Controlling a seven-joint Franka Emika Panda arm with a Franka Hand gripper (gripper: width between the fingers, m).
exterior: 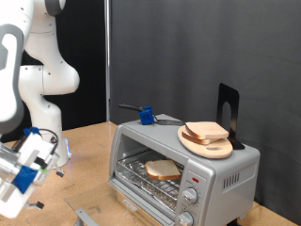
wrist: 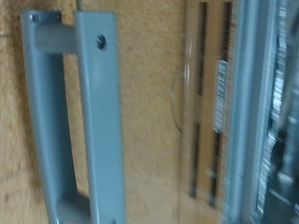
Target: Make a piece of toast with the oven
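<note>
The oven [exterior: 221,174] stands at the exterior view's right with its glass door [exterior: 127,209] swung down open. The piece of toast [exterior: 162,169] lies on the wire rack [exterior: 141,179] inside. My gripper [exterior: 26,171] hangs at the exterior view's lower left, near the oven's open door and a little above the table. I see nothing between its fingers. The wrist view shows the door's grey bar handle [wrist: 93,121] close up, with the glass pane [wrist: 210,112] beside it; no fingers show there.
A plate [exterior: 188,141] with two stacked bread slices [exterior: 207,132] sits on the oven's top, beside a blue object [exterior: 146,115] and a black stand [exterior: 229,113]. Round knobs [exterior: 188,196] are on the oven's front right. The wooden table [exterior: 85,151] spreads to the left.
</note>
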